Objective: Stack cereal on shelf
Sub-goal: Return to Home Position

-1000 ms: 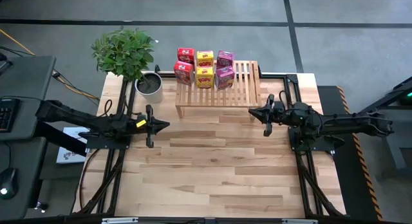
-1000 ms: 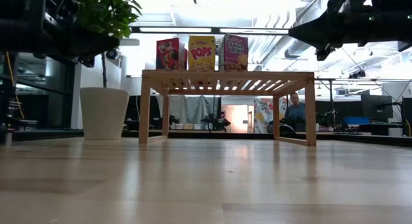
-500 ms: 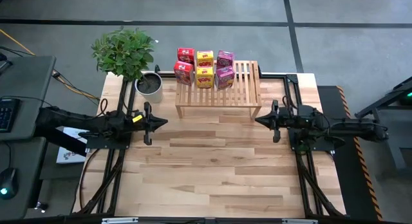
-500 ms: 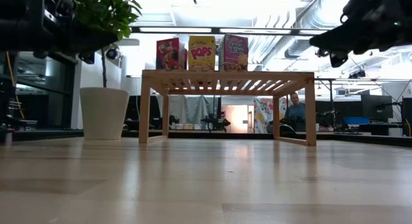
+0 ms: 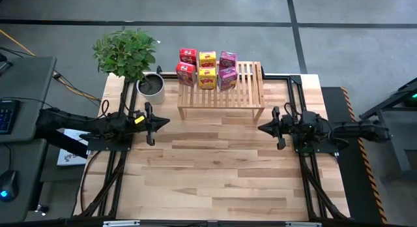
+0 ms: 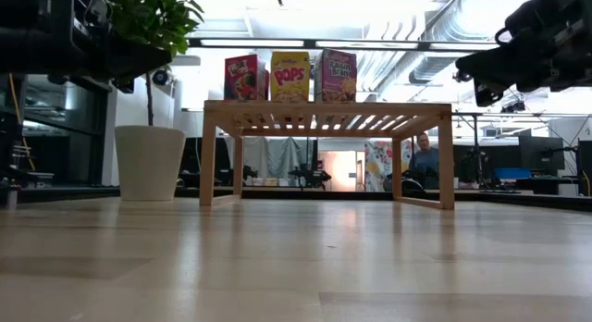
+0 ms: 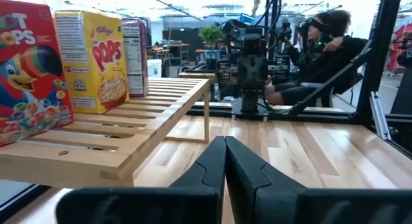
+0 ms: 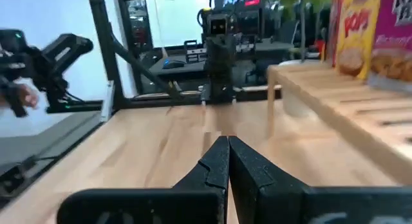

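Note:
Several small cereal boxes, red (image 5: 186, 73), yellow (image 5: 207, 77) and pink (image 5: 227, 77), stand upright in two rows on the left part of the shelf (image 5: 244, 90), a low slatted wooden rack at the table's far middle. The low view shows a red (image 6: 244, 78), a yellow (image 6: 289, 77) and a pink box (image 6: 339, 76) on the shelf top (image 6: 370, 107). My left gripper (image 5: 168, 122) hovers shut near the table's left side and points right, level. My right gripper (image 5: 259, 128) hovers shut at the right, off the shelf's near right corner, and points left. Neither holds anything (image 7: 225, 143) (image 8: 227, 141).
A potted plant (image 5: 130, 54) in a white pot (image 6: 148, 162) stands at the far left corner beside the shelf. Black frame rails (image 5: 296, 96) run along both table sides. The right third of the shelf top is bare slats. People sit in the room beyond (image 7: 328, 40).
My right gripper has drawn back from the shelf's near right corner toward the table's near and right edges and has sunk lower, staying shut. The boxes and the shelf have not moved.

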`<action>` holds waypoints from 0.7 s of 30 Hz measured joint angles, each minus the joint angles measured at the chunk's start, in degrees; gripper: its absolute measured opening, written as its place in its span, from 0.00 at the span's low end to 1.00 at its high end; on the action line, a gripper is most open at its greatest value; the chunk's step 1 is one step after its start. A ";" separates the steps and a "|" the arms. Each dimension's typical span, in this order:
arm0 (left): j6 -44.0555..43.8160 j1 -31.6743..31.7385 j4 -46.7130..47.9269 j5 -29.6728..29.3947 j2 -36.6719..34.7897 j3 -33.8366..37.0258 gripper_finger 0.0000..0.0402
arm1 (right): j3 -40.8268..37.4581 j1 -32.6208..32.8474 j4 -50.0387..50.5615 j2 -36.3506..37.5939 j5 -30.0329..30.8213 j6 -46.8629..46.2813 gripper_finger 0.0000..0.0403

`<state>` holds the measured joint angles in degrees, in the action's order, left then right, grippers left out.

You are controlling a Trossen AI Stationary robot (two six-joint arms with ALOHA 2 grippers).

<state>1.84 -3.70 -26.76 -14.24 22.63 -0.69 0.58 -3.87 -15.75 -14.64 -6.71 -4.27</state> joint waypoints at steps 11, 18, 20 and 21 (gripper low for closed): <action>-0.10 -0.02 0.00 0.04 0.00 0.00 0.00 | 0.00 0.60 -0.67 0.09 14.01 3.10 0.00; -0.12 -0.31 1.09 -0.02 -0.55 -0.09 0.00 | -0.02 0.59 0.63 0.10 14.02 2.84 0.00; -0.14 -0.81 1.97 0.05 -2.20 -0.09 0.00 | -0.02 0.60 0.86 0.12 14.03 2.83 0.00; -0.12 -1.12 3.05 0.07 -3.27 -0.11 0.00 | -0.02 0.83 1.61 0.48 14.13 2.82 0.00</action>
<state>1.72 -4.83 -23.71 -14.17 19.37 -0.80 0.56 -3.04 -14.14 -14.17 7.42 -1.45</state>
